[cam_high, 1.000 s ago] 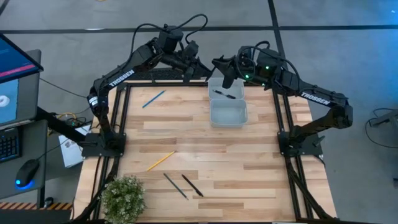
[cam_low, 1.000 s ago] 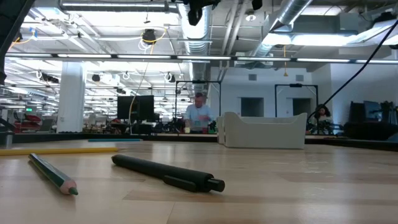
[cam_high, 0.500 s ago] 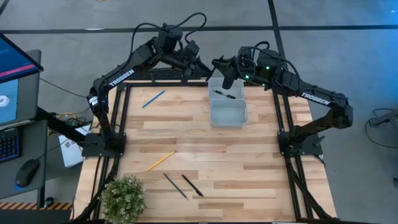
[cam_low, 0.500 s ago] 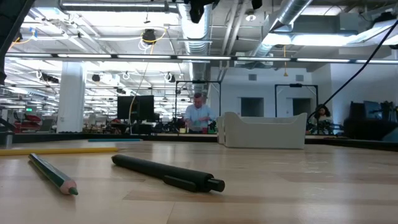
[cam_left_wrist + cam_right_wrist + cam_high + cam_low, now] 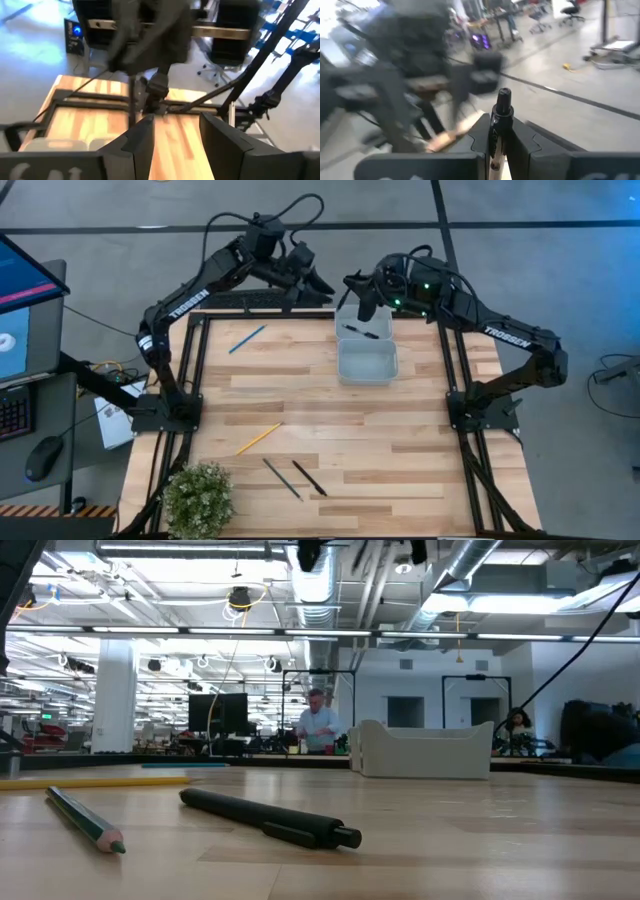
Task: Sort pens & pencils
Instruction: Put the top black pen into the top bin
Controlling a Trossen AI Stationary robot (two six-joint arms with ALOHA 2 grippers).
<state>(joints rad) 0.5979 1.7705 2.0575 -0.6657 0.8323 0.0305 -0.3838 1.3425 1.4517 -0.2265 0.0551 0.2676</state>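
right wrist view, right pincer [image 5: 501, 131] clamped on a pen [image 5: 501, 117], left pincer [image 5: 176, 132] parted, empty

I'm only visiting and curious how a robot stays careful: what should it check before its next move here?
1. Right gripper shut on a slim black pen: ok.
2. Right gripper above the clear plastic two-compartment bin: looks ok.
3. Left gripper open, empty, off to the bin's side: ok.
4. Bin's far compartment holds only another black pen: ok.
5. Light blue pencil and yellow pencil sorted: not ok, both lie on the wooden table.
6. Height of the held pen above the bin: cannot tell.
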